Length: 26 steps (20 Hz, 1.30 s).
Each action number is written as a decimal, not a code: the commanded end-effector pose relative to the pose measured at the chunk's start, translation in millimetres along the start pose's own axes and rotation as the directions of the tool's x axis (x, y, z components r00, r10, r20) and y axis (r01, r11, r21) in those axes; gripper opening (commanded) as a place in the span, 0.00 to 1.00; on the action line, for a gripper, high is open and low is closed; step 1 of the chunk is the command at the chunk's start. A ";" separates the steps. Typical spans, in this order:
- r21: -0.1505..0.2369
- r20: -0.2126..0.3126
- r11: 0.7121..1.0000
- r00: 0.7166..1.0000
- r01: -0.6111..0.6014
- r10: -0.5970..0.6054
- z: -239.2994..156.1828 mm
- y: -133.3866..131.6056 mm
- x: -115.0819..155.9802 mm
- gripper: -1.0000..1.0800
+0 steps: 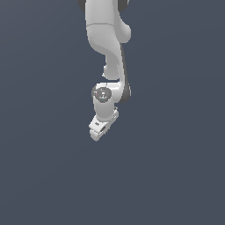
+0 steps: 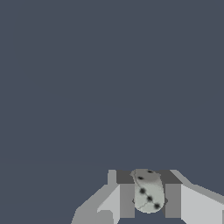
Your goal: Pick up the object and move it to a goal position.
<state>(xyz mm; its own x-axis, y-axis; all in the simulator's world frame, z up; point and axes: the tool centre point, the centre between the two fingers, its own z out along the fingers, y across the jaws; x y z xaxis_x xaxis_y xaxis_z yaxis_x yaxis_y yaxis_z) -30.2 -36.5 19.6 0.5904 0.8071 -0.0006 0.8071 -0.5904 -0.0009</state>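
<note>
In the wrist view a small pale grey object (image 2: 149,197) with black dots, rounded like a die, sits between my two grey fingers (image 2: 127,199). The gripper (image 2: 149,176) is shut on it, one finger pressing on each side. In the exterior view the white arm hangs down from the top and the gripper (image 1: 95,134) points down, above the plain dark surface. The object is too small to make out in that view, hidden at the fingertips.
Only a flat, uniform dark blue-grey ground (image 1: 176,176) surrounds the arm in both views. No other objects, containers or edges show.
</note>
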 end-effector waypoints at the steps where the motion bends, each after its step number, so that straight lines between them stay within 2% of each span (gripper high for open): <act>1: -0.001 -0.001 1.000 1.000 0.000 0.000 -10.5 1.3 2.1 0.00; 8: -0.001 0.000 1.000 1.000 0.001 -0.001 -60.6 6.4 12.0 0.00; 20: 0.000 -0.002 1.000 1.000 0.001 -0.001 -182.3 20.9 36.9 0.00; 26: 0.000 -0.002 1.000 1.000 0.000 0.000 -221.0 27.2 45.4 0.00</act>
<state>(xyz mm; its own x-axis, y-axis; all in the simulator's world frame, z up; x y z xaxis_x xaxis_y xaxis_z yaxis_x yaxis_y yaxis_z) 16.9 -16.8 232.1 0.5900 0.8074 0.0017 0.8074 -0.5900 0.0008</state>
